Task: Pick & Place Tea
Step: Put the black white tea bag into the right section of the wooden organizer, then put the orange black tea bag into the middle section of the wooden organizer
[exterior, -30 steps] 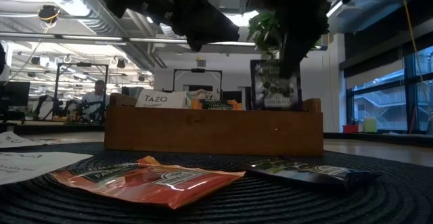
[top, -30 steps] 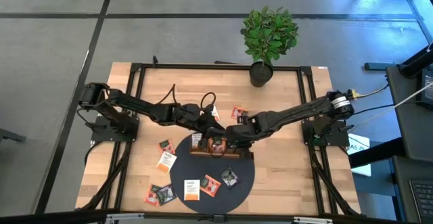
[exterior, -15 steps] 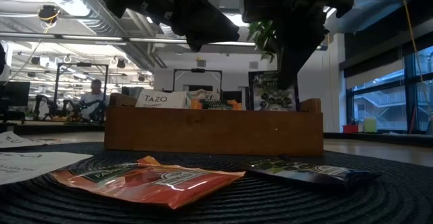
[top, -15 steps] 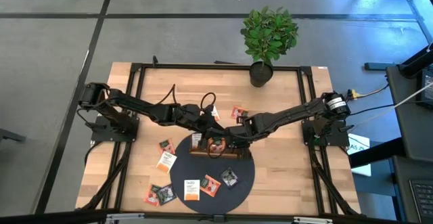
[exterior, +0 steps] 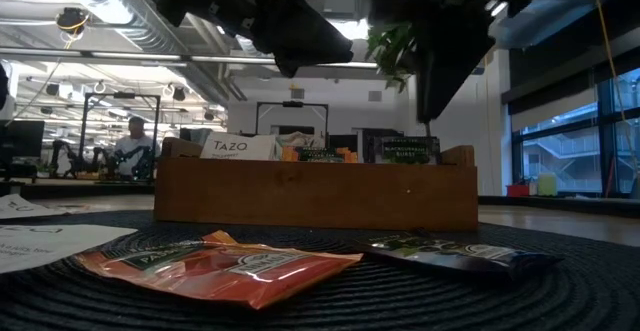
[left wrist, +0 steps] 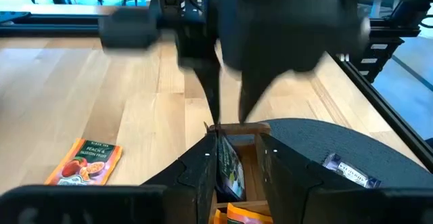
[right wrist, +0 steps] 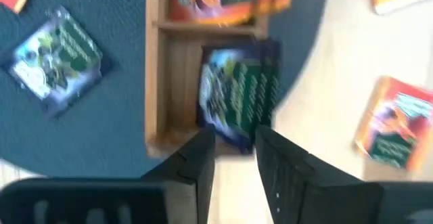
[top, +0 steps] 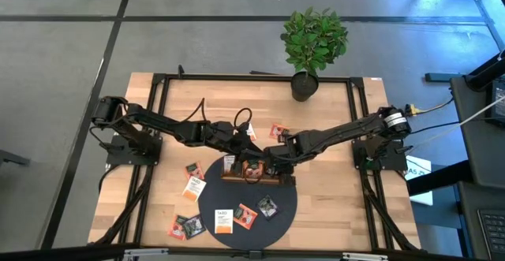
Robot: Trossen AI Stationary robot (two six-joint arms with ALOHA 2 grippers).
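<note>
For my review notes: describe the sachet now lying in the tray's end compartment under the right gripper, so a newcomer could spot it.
Find the round dark mat on the wooden table, then the brown wooden tray at its far edge. In the tray's end compartment, below the right gripper, lies the dark blue-green sachet. Its neighbours in the next compartment are orange.

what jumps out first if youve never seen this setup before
Both dark arms meet over the wooden tray at the far edge of a round dark mat mid-table, the right gripper open just above a dark sachet lying in the tray's end compartment. Loose orange, white and dark tea sachets dot the mat and the bare wood on the left arm's side. A potted plant stands at the table's far edge.
</note>
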